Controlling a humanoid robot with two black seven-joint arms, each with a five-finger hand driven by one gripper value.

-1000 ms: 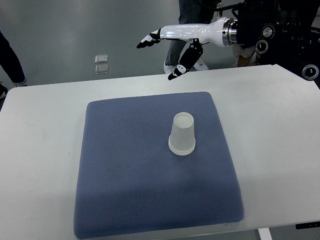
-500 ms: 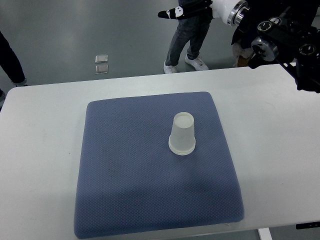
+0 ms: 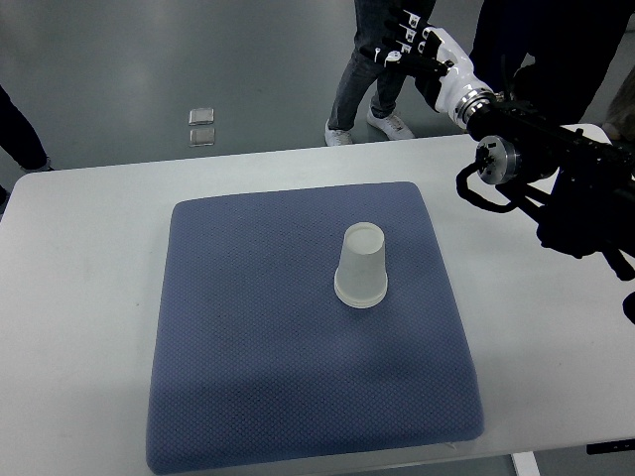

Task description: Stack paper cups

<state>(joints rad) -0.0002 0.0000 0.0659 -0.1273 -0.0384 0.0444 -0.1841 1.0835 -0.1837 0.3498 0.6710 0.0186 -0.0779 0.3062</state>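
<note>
A translucent white paper cup stands upside down, wide rim on a square blue-grey textured cloth mat that covers the middle of the white table. The cup sits slightly toward three o'clock of the mat's centre. The right hand, white with black finger joints, is raised off the table at about one o'clock from the cup, well apart from it, fingers loosely curled and holding nothing. A person's legs stand beyond the table at twelve o'clock.
</note>
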